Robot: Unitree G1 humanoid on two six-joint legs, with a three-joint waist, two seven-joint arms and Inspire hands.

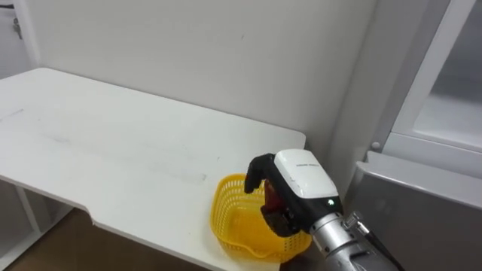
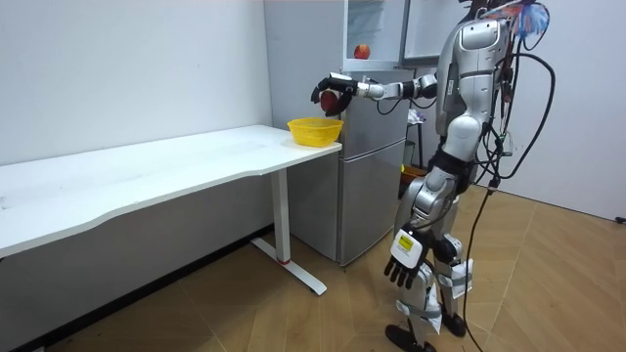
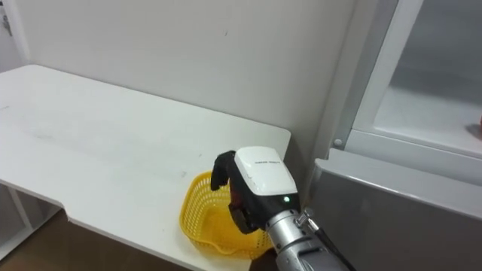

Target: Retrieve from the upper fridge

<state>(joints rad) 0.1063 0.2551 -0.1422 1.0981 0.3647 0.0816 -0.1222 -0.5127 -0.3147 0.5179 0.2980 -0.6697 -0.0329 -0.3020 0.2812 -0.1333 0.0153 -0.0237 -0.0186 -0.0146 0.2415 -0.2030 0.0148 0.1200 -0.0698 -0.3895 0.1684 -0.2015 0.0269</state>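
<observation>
Over the table's front corner beside the fridge, the right hand curls round a red apple above the yellow basket. The left hand hangs relaxed. Dropped off-centre, the apple could tip the edge-perched basket off.

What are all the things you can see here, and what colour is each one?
table: one, white, against the wall, next to the fridge
basket: one, yellow, on the table end nearest the fridge
held apple: one, dark red, in the right hand above the basket
shelf apple: one, red, inside the open upper fridge compartment
fridge: one, grey, at the table's end, upper door open
right hand: one, black with a white back, curled round the held apple over the basket
left hand: one, black with a white back, hanging at the robot's side with relaxed fingers
</observation>
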